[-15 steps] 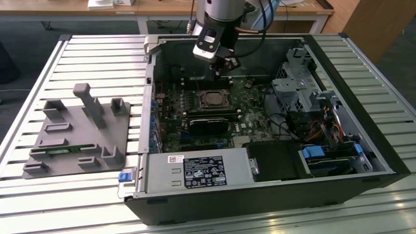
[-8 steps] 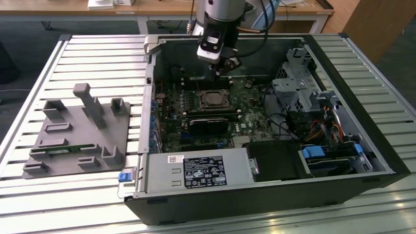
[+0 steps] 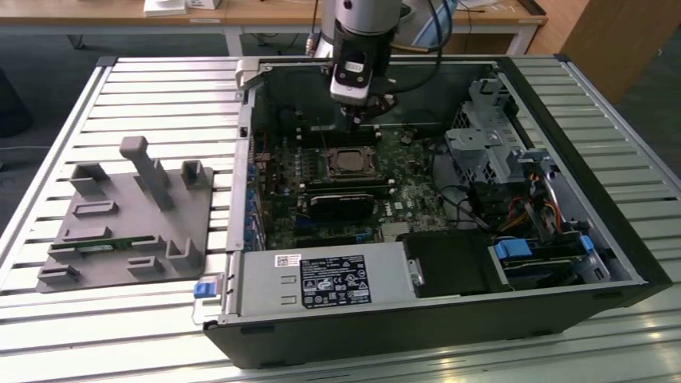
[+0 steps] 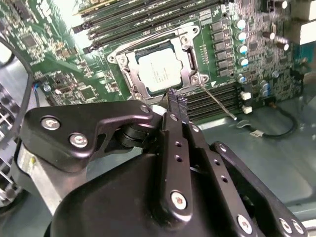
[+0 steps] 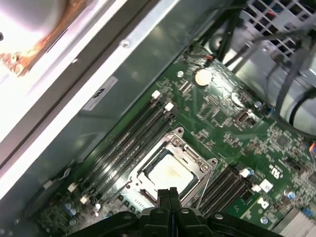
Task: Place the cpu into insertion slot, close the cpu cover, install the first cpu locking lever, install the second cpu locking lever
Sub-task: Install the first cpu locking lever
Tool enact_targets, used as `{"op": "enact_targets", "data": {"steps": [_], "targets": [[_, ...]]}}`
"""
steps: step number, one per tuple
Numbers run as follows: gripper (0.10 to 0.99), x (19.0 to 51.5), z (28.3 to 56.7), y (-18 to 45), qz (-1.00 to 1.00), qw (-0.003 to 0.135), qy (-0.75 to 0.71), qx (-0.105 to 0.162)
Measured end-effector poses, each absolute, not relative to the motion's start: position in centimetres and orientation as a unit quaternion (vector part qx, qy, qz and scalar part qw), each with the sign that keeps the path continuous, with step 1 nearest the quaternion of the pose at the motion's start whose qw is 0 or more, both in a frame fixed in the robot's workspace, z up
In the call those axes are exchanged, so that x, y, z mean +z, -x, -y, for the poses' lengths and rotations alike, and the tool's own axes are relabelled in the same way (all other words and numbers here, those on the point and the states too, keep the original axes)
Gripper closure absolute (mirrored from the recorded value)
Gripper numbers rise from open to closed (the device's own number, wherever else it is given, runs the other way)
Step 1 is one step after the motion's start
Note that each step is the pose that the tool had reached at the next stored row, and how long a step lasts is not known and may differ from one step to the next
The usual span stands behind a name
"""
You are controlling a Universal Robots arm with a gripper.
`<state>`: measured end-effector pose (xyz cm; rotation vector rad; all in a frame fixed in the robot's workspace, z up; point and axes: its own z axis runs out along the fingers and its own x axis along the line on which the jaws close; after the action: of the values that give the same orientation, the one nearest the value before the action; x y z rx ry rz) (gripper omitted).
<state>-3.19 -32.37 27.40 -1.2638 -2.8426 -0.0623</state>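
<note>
silver cpu cover frames the cpu, closed jaws hiding one edge.

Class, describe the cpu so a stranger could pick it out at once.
Inside the open black computer case, find the green circuit board. Near its middle, the silver cpu cover frames the cpu: a flat, pale silvery square, unlike the long black memory slots beside it.

Slatted table, wooden desk behind, perhaps carpet.

Open PC case on a slatted table, grey holder just beside it, on the exterior view's left.
</note>
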Motion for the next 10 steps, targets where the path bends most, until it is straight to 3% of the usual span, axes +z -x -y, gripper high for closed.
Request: {"op": "enact_targets", "data": {"steps": [10], "targets": [[0.980,27.33,32.37,3.19,0.947,0.017,0.321,-0.019]]}}
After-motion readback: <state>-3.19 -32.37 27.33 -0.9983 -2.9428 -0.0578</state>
